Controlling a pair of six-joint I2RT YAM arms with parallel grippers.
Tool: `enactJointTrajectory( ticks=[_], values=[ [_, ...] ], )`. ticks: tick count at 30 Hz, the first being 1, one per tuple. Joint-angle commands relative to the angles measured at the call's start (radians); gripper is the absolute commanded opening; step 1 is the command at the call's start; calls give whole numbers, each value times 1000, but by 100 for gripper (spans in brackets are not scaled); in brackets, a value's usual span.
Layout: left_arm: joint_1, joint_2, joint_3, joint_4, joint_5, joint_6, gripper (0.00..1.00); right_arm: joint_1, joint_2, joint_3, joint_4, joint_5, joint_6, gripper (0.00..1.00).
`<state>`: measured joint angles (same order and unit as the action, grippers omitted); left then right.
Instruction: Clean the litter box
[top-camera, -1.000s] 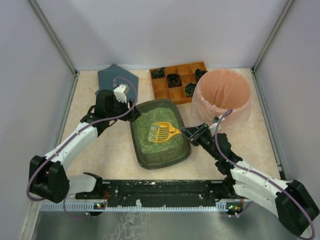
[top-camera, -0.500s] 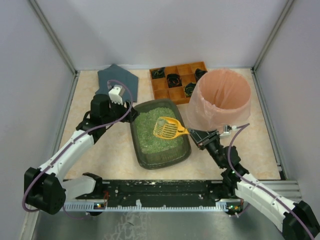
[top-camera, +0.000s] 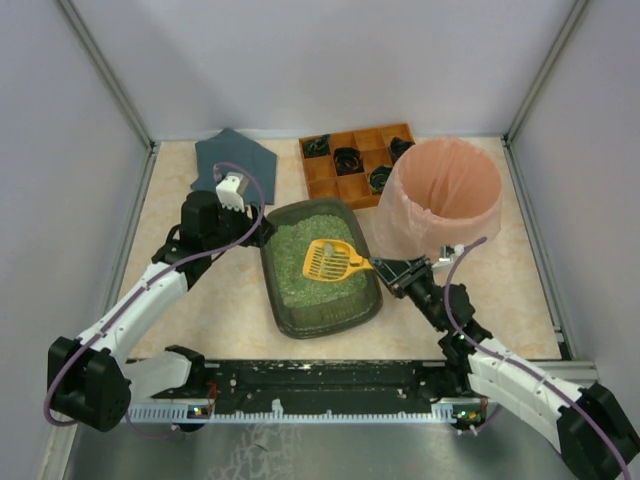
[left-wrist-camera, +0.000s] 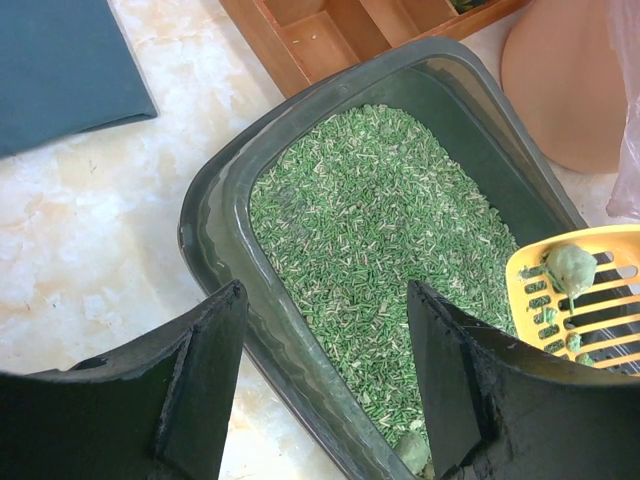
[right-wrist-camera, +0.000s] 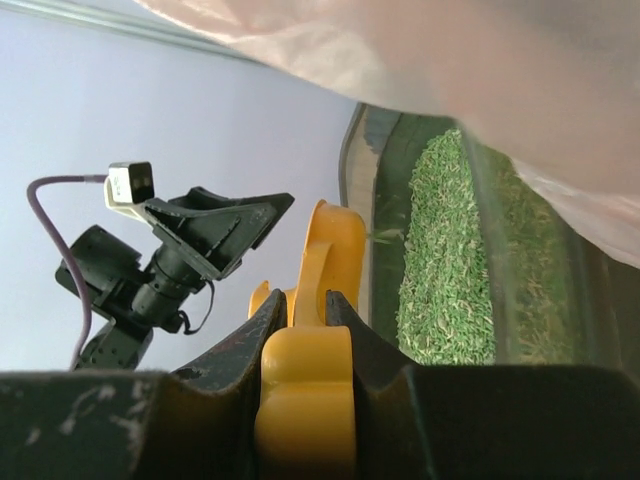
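The litter box (top-camera: 270, 268) is a dark grey-green tray of green granules at the table's middle. My left gripper (top-camera: 262, 232) hangs open over its left end. In the left wrist view the fingers (left-wrist-camera: 205, 360) stand apart on either side of the rim (left-wrist-camera: 215, 215) without touching it. My right gripper (top-camera: 385, 268) is shut on the handle of a yellow slotted scoop (top-camera: 330, 260), just right of the box. The scoop's head is over the litter and carries a pale green clump (left-wrist-camera: 570, 268). In the right wrist view the handle (right-wrist-camera: 305, 390) fills the gap between the jaws.
A round pink bag-lined bin (top-camera: 445, 195) stands just behind my right gripper. An orange-brown wooden compartment tray (top-camera: 355, 160) with dark items sits at the back. A dark blue flat mat (top-camera: 232, 158) lies at the back left. Grey walls close in on both sides.
The scoop has stayed up clear of the litter with the clump on it and shifted slightly right. My left gripper has stayed almost still over the box's left end.
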<state>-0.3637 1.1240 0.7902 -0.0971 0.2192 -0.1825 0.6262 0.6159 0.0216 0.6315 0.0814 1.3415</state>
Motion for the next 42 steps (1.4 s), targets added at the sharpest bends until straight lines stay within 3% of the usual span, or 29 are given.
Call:
enactJointTrajectory(
  ticks=[1,5,9,13,18,22,26,29,33,37,42],
  values=[
    [3,-11,4,20,-14,5,71,-18,81,112,131,-99,-71,0],
    [5,-19,4,5,-27,7,71,-63,75,59,197,-37,2,0],
    [5,-27,-8,28,-16,7,71,-66,177,146,283,-204,-91,0],
    [6,-21,5,12,-23,8,71,-130,138,70,307,-117,-1,0],
    [6,-32,-8,29,-18,7,71,-153,202,150,357,-287,-64,0],
    [8,-34,-4,15,-34,8,71,-201,148,85,310,-190,21,0],
    [8,-36,-12,26,-26,6,74,-203,220,151,364,-335,-38,0],
    [9,-33,-2,17,-36,5,78,-219,175,96,304,-236,18,0],
    [9,-44,-13,24,-49,3,84,-189,217,170,327,-350,-77,0],
    [11,-52,-12,22,-63,2,90,-213,153,110,251,-229,-4,0],
    [13,-54,-20,29,-63,2,95,-184,221,227,123,-362,-98,0]
  ],
)
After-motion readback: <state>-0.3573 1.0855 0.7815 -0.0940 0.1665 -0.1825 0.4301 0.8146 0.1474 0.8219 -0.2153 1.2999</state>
